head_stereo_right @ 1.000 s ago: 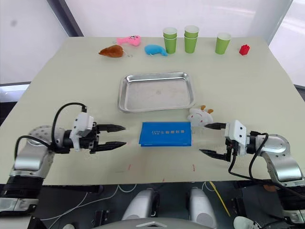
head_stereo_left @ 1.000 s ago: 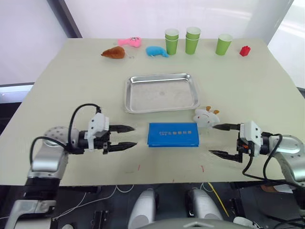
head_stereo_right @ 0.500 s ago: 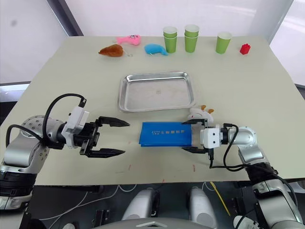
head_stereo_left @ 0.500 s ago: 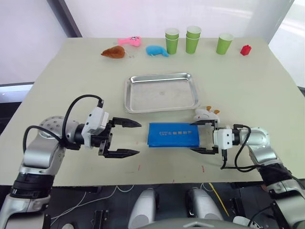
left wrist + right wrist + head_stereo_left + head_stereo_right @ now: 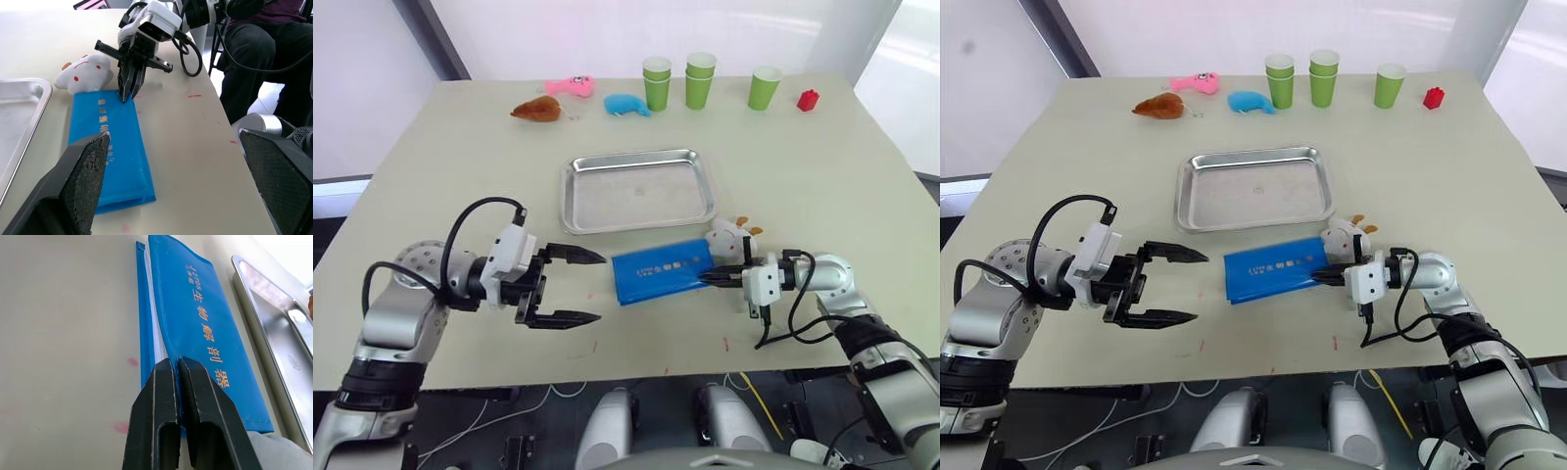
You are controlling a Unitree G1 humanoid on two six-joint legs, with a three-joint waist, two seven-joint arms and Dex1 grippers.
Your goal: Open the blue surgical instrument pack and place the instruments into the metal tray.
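The blue surgical instrument pack (image 5: 661,272) lies closed on the table, skewed, just in front of the metal tray (image 5: 639,190), which holds nothing. My right gripper (image 5: 710,279) is shut on the pack's right edge. In the right wrist view the fingers (image 5: 161,382) pinch the top flap, and a white lining shows in the seam of the pack (image 5: 195,308). My left gripper (image 5: 600,288) stands wide open left of the pack, a short gap away, with nothing in it. The left wrist view shows the right gripper (image 5: 124,95) at the pack's (image 5: 110,147) far end. The instruments are hidden.
A white plush toy (image 5: 732,238) lies right beside my right gripper, behind the pack's right end. Along the far edge stand green cups (image 5: 695,80), a red block (image 5: 808,99), a blue plush (image 5: 628,104), a pink toy (image 5: 568,87) and a brown toy (image 5: 536,110).
My right gripper has closed on the pack's right edge, and the pack has turned, its right end now farther back. The left gripper has opened wider and moved up and sideways.
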